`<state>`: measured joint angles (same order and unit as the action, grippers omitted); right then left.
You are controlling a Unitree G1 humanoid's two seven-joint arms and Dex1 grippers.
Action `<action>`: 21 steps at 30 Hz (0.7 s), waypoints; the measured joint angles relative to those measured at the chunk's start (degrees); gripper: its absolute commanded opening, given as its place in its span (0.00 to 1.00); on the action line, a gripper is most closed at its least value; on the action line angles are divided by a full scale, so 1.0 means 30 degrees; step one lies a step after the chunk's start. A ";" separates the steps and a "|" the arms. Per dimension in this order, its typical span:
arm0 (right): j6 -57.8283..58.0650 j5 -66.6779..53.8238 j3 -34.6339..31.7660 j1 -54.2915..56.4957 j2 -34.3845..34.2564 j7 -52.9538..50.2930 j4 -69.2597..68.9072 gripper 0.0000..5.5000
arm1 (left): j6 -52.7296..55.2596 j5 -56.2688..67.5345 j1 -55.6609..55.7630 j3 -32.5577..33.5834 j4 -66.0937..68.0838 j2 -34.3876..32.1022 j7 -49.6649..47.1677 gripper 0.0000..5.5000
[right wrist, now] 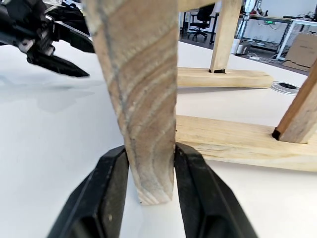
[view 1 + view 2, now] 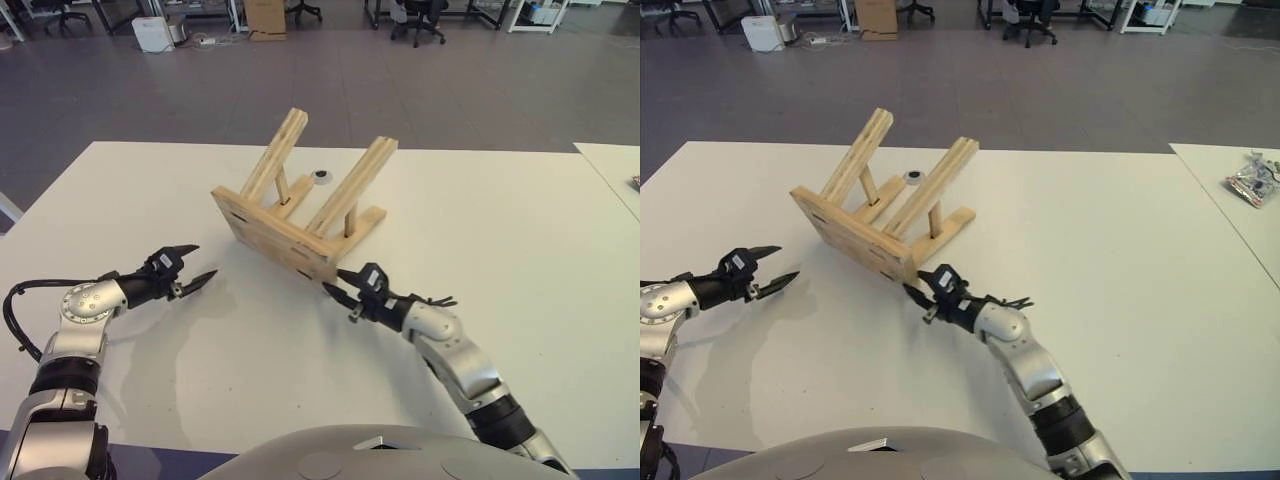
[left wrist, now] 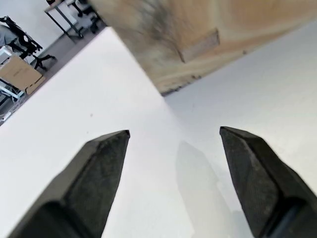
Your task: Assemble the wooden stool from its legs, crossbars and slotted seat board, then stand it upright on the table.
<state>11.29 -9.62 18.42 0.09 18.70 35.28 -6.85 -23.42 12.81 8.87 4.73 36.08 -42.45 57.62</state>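
The right gripper (image 2: 337,287) is clamping the near lower corner of the seat board (image 2: 266,232), with one finger pressing on each face. The left gripper (image 2: 204,260) is hovering just above the tabletop (image 2: 520,230) with its fingers spread wide, near the board's other end but apart from it. The wooden stool (image 2: 345,190) is lying on its side mid-tabletop. Its seat board is standing on edge, facing the robot, and its legs are pointing away. A small round object (image 2: 321,176) is sitting on the tabletop beyond the board, between the legs.
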 measured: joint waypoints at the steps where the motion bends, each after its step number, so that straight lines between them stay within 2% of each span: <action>1: -0.0153 -0.0591 -0.0586 0.0000 0.0796 0.1115 0.0120 0.25 | 0.0700 0.0924 -0.0318 0.0263 -0.0768 0.0001 0.0781 0.62; 3: -0.0158 -0.1842 -0.1408 -0.0051 0.2161 0.3438 0.0206 0.25 | 0.2615 0.2576 -0.0890 0.0582 -0.2356 -0.0027 0.2267 0.62; 6: -0.0368 -0.3397 -0.2196 -0.0275 0.5422 0.8204 0.0204 0.25 | 0.5213 0.4019 -0.1762 0.0475 -0.4767 -0.0273 0.4572 0.62; 10: -0.2148 -0.3710 -0.2180 0.0115 0.7163 1.2511 0.1482 0.25 | 0.6316 0.3937 -0.2115 -0.0410 -0.6232 -0.0375 0.5815 0.62; 16: -0.3230 -0.3590 -0.2303 0.1471 0.7604 1.4438 0.3692 0.25 | 0.7565 0.3909 -0.3897 -0.1872 -0.8495 -0.1000 0.8499 0.62; 19: -0.3359 -0.3579 -0.2364 0.1602 0.7588 1.4463 0.4033 0.25 | 0.7192 0.3413 -0.4887 -0.1759 -0.8099 -0.2413 0.9648 0.62; 21: -0.3421 -0.3560 -0.2393 0.1595 0.7583 1.4419 0.4074 0.25 | 0.7145 0.3236 -0.4864 -0.1598 -0.7842 -0.2545 0.9712 0.62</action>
<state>1.03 -20.30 11.24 4.87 41.45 78.54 5.37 -1.98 22.52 -5.72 -0.06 12.55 -50.09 86.76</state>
